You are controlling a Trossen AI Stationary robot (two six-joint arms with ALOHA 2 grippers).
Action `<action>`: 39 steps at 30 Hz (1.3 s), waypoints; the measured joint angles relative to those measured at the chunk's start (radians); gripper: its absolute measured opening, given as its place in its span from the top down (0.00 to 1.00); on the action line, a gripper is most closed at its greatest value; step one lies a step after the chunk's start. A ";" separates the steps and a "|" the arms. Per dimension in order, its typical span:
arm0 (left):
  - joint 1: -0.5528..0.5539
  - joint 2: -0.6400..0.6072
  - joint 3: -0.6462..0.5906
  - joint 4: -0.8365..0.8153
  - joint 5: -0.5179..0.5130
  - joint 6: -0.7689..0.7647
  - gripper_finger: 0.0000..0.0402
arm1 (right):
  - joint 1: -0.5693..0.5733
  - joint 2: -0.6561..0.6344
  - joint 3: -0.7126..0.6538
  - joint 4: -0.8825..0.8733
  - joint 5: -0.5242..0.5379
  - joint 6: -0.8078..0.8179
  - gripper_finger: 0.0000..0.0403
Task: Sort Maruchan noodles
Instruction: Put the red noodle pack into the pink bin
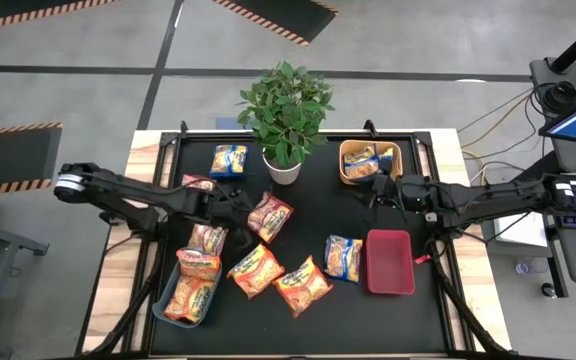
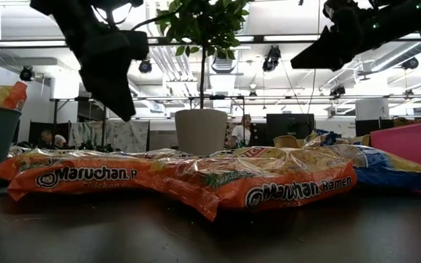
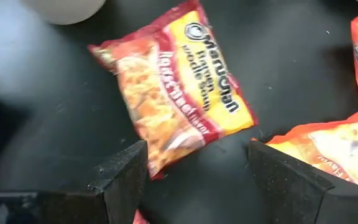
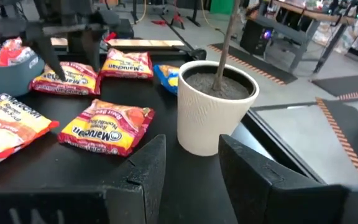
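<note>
Our left gripper [image 3: 194, 180] hangs over the middle-left of the black table [image 1: 308, 215] with its two fingers spread wide and nothing between them. Just ahead of the fingertips, in the left wrist view, lies a red-pink Maruchan packet [image 3: 173, 93], flat on the mat, printed side up. Its nearer corner sits between the two fingers, a little closer to one of them, and its long axis runs slantwise to the line across the jaws, not square to it. We judge that the coming move turns on this: the claw must go slightly forward and turn at the wrist so the fingers close across the packet's short width.

From above, this same packet [image 1: 269, 216] lies just beside the left gripper, toward the white plant pot [image 1: 284, 170]. Beyond it, orange packets [image 1: 256, 270] lie nearer the front edge, and a grey-blue bin [image 1: 158, 308] at front left already holds orange ones. A blue-and-yellow packet [image 1: 229, 159] lies at the back.

Our right gripper [image 1: 386, 190] hovers beside the orange bin [image 1: 344, 163] at the back right, its fingers partly apart and empty, well apart from the red-pink packet. The left arm is plainly nearer. The red bin [image 1: 389, 262], at the front right, looks empty.
</note>
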 joint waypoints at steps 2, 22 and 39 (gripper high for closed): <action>-0.006 0.025 -0.002 0.041 0.002 0.023 0.35 | 0.000 -0.006 0.001 0.001 -0.003 -0.012 0.66; -0.007 0.110 -0.031 0.354 -0.036 0.205 0.38 | 0.000 -0.008 0.001 0.013 -0.005 -0.052 0.67; 0.065 0.109 -0.301 0.750 -0.175 0.157 0.41 | 0.000 -0.007 -0.001 0.015 -0.052 -0.033 0.69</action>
